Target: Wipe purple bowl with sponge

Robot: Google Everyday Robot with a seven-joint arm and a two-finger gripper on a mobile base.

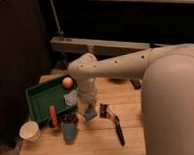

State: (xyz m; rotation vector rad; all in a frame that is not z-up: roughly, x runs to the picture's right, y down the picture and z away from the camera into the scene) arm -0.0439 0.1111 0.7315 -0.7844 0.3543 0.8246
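My gripper [88, 108] points down over the wooden table [95, 142], just right of the green tray [42, 98]. It is shut on the sponge [90, 113], a small blue block held well above the tabletop. The purple bowl is at the far side of the table, almost wholly hidden behind my white arm [119, 65]. Only a dark sliver of it [119, 81] shows under the arm.
An orange fruit [67, 82] lies in the tray. A white cup [30, 131], an orange-red stick-like object [53, 115] and a blue cup-shaped object [69, 131] stand at the front left. A black-handled brush [117, 128] lies right of the gripper.
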